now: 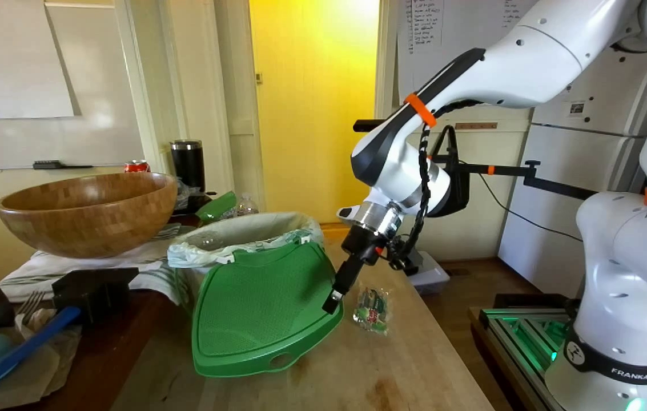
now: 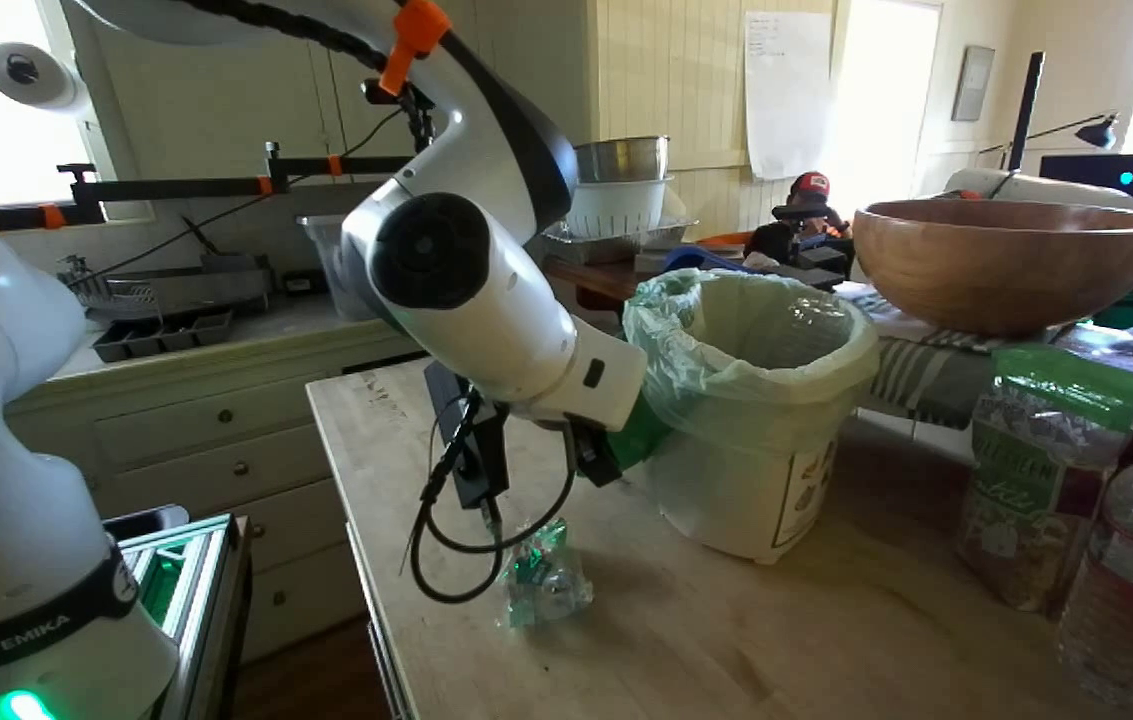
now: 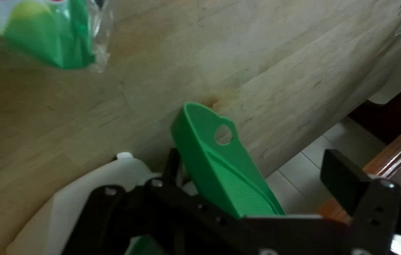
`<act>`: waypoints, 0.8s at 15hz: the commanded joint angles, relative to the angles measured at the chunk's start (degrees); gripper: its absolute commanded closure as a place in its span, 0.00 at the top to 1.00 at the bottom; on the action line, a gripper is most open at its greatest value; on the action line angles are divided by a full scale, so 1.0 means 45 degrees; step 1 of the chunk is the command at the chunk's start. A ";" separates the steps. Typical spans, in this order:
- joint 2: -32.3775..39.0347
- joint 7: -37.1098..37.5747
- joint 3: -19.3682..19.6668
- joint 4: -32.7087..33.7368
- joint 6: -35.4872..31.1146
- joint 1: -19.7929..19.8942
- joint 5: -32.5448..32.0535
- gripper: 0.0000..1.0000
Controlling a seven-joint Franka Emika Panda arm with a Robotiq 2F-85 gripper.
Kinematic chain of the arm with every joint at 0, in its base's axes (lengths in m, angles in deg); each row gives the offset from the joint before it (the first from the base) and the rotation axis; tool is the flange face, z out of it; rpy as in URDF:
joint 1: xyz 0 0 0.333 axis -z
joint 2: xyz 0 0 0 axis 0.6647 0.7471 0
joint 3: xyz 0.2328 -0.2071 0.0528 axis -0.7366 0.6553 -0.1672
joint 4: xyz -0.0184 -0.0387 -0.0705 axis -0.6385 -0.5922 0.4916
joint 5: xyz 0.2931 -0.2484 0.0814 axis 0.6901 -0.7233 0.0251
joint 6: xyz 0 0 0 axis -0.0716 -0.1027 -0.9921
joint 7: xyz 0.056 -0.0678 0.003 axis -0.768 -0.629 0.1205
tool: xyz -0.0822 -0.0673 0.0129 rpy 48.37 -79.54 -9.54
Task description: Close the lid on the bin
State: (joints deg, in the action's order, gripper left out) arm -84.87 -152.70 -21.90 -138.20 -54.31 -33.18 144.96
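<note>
Wooden countertop [image 1: 414, 365], yellow door [image 1: 314, 114] behind. Left to right: white lined bin [image 1: 196, 256] stands uncovered; green lid [image 1: 266, 308] slants down from the bin's rim; gripper [image 1: 333, 301] has jaws wide, lid edge between, unclasped. Approach looks done; judged remaining: lift, swing over, close.

White arm [image 1: 529, 71], orange straps [image 1: 420, 109], black fingers [image 3: 342, 177]

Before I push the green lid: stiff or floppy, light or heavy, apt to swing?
Likely stiff: the green lid hangs tilted with no visible sag in its panel. Probably light for its size: in the wrist view it looks like a thin plastic shell. It may swing rather than slide, since its upper edge appears to sit at the rim of the bin.
</note>
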 commanded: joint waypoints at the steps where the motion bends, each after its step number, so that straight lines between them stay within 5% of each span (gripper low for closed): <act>1: 0.0107 0.0169 0.0060 0.0071 0.0953 -0.0013 -0.0130 1.00; 12: 0.0120 0.0367 -0.0001 0.0621 0.3384 -0.0086 0.0432 1.00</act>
State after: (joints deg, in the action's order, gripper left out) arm -84.82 -152.51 -21.92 -136.76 -42.67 -33.25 145.60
